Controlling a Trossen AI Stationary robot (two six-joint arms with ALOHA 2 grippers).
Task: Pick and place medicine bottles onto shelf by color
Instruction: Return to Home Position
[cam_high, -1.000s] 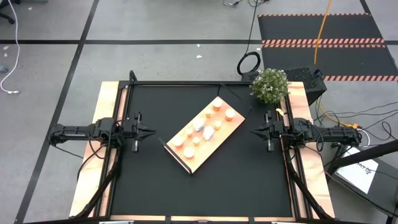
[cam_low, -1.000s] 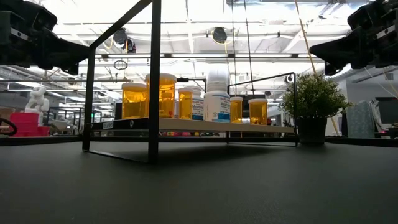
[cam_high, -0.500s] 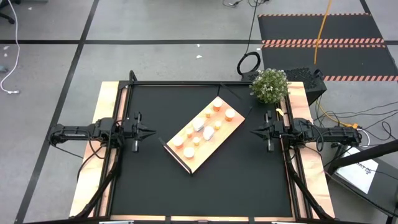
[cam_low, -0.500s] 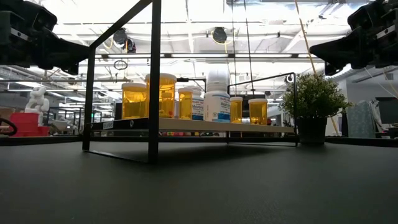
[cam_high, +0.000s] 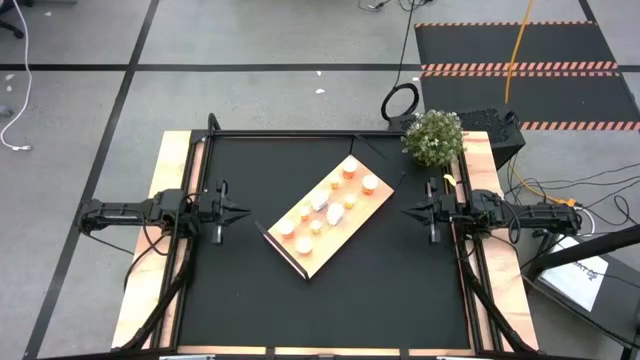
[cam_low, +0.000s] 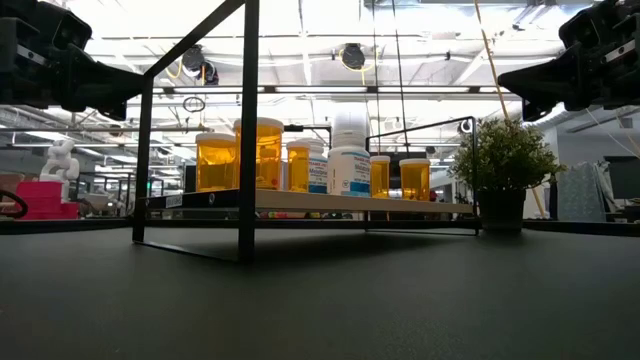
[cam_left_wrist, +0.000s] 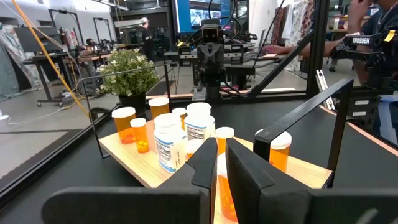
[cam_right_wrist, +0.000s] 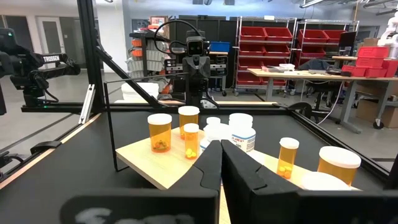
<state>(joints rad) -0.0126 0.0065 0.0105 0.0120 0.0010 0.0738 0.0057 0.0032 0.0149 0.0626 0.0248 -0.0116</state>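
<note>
The left gripper (cam_high: 243, 211) hangs at 9 o'clock of the shelf (cam_high: 328, 238). Its 2 fingers are drawn together on nothing, with only a sliver of a gap between them in its wrist view. The right gripper (cam_high: 408, 211) mirrors it at 3 o'clock, fingers likewise pressed together and empty. Both tips point inward at the shelf, well apart from it, and the low view shows them raised above the black mat (cam_high: 300, 310).

Between them the shelf lies slanted, its long axis running from 7 o'clock to 1 o'clock, with the dark lip at the 7 o'clock end. The medicine bottles (cam_high: 320, 200) all stand upright on it, white ones about the middle and orange ones (cam_high: 369, 183) toward both ends. None shows on the mat. A potted plant (cam_high: 434, 137) sits at 1 o'clock of the shelf, near the right arm.

The homing looks all but done. To finish it well, I judge each arm should settle level and symmetrical and draw straight back rather than sweep sideways. It should pass clear of the shelf's black frame (cam_low: 248, 130) and the plant, with fingers closed so nothing gets brushed.
</note>
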